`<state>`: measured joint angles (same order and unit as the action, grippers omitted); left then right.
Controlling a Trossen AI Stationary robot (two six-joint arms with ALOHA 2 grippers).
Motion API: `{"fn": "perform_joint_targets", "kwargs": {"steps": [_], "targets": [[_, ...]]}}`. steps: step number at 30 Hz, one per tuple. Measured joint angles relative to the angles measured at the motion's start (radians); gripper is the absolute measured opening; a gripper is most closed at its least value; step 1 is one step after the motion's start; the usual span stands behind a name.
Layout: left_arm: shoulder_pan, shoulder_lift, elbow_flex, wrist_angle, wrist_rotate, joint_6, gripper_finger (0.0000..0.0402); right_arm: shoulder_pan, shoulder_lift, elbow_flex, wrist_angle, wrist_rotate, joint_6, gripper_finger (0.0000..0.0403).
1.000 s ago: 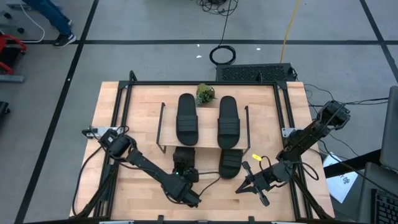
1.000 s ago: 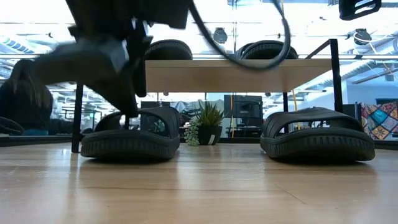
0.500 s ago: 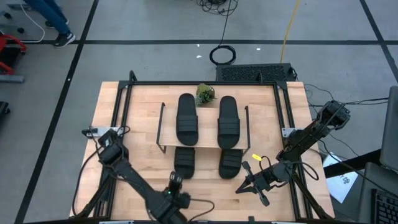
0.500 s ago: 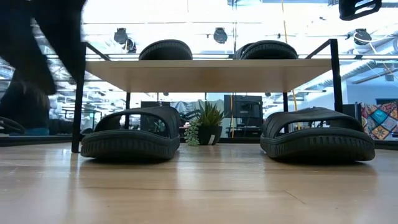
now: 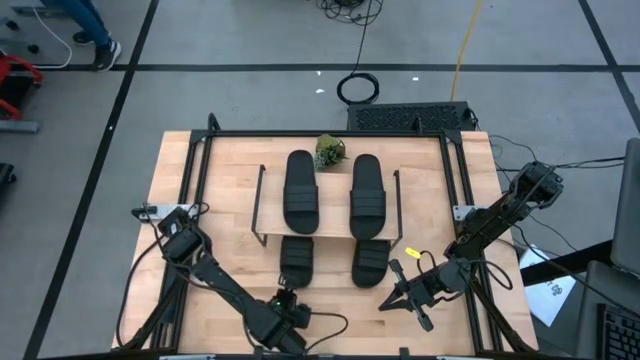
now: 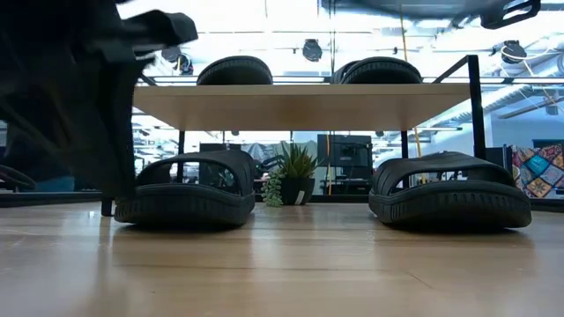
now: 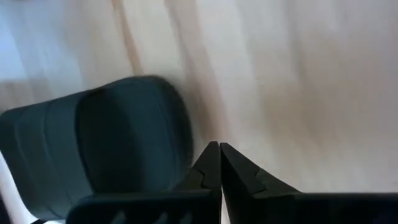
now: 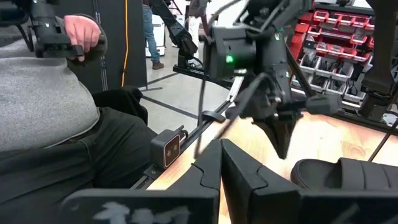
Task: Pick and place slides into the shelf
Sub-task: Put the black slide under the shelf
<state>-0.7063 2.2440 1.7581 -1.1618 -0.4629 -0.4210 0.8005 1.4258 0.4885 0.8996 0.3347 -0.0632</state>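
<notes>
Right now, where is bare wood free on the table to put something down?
Free: the light wooden tabletop left of the low two-tier wooden shelf, and the strip right of it. Crowded: the front edge, with two black slide sandals and both shut grippers, left and right.

Two slides point(image 5: 300, 190) are laid side by side on the top board of the shelf point(image 5: 258, 205), mid-counter point(image 5: 170, 180); two more point(image 5: 296, 260) are set beneath, protruding toward the front edge.
</notes>
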Motion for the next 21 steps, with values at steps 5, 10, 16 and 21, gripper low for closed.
{"fn": "perform_joint_targets", "kwargs": {"steps": [5,10,16,21], "targets": [[0.014,0.0,-0.04,0.011,-0.009,-0.017,0.0001,0.0,0.0,0.0,0.0,0.0,-0.002,0.0],[0.034,0.0,-0.073,0.015,-0.035,-0.033,0.0,0.0,0.0,0.0,0.0,0.0,-0.001,0.0],[0.051,0.0,-0.089,0.015,-0.049,-0.035,0.0,0.0,0.0,0.0,0.0,0.0,-0.002,0.0],[0.065,0.0,-0.089,0.015,-0.066,-0.034,0.0,0.0,0.0,0.0,0.0,0.0,-0.003,0.0]]}}
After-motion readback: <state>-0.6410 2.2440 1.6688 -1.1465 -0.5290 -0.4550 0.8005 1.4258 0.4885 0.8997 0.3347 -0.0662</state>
